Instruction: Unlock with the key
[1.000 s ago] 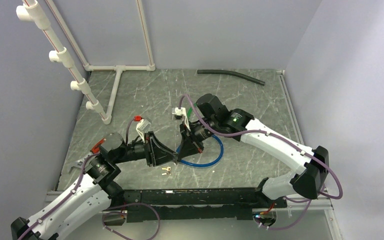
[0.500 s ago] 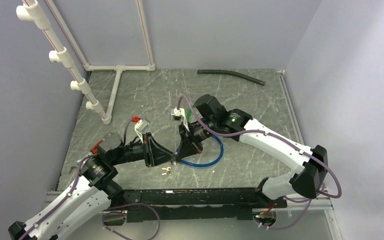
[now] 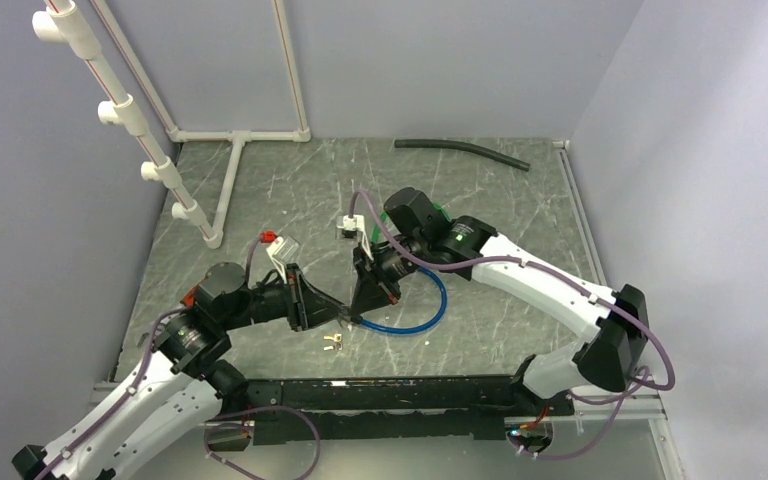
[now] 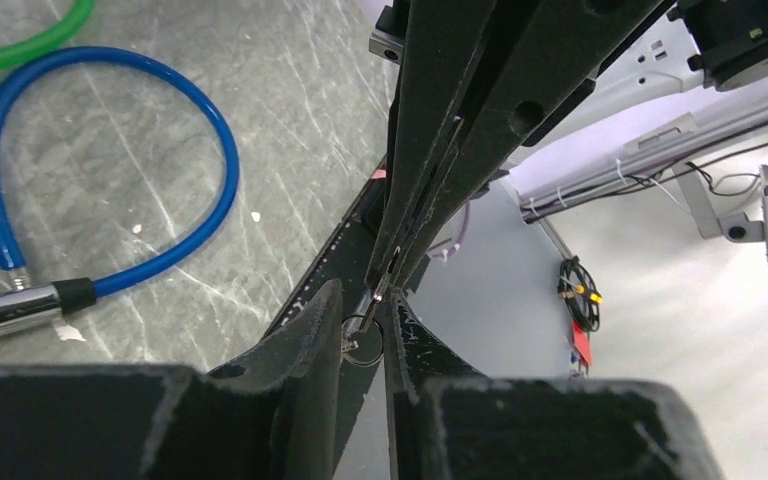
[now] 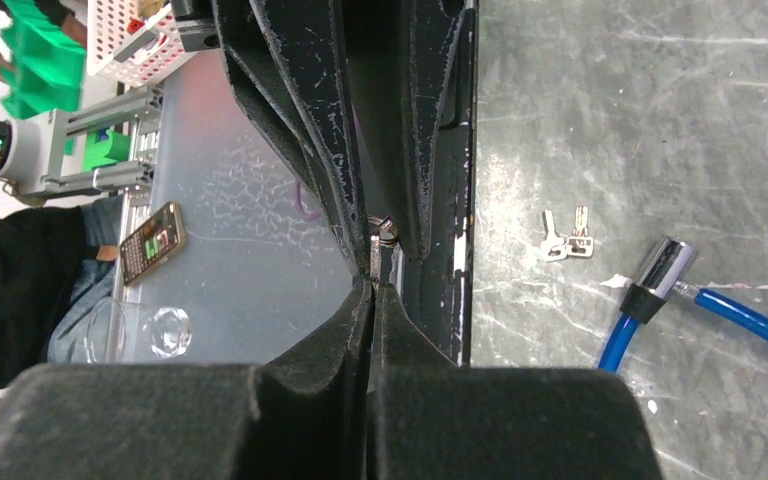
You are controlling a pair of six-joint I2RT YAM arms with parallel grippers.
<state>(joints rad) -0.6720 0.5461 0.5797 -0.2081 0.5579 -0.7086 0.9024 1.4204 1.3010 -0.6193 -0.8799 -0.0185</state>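
Observation:
A small metal key (image 4: 378,293) with a wire ring (image 4: 363,340) hangs above the table where the two grippers meet tip to tip. My right gripper (image 5: 372,280) comes from the far side and is shut on the key (image 5: 382,232). My left gripper (image 4: 365,310) has its jaws drawn in close on either side of the ring, touching it. In the top view the left gripper (image 3: 340,313) and right gripper (image 3: 354,311) meet just left of the blue cable lock (image 3: 425,310). Its silver lock head (image 4: 15,310) lies on the table apart from the key.
Two spare keys (image 3: 333,343) lie on the table just in front of the grippers. A green cable (image 4: 20,45) lies beyond the blue one. A black hose (image 3: 460,150) lies at the back, a white pipe frame (image 3: 230,190) at the back left, and a black rail (image 3: 380,390) along the near edge.
The left jaws have narrowed around the key's ring. Both grippers have shifted slightly left and away together, and the right one stays shut on the key.

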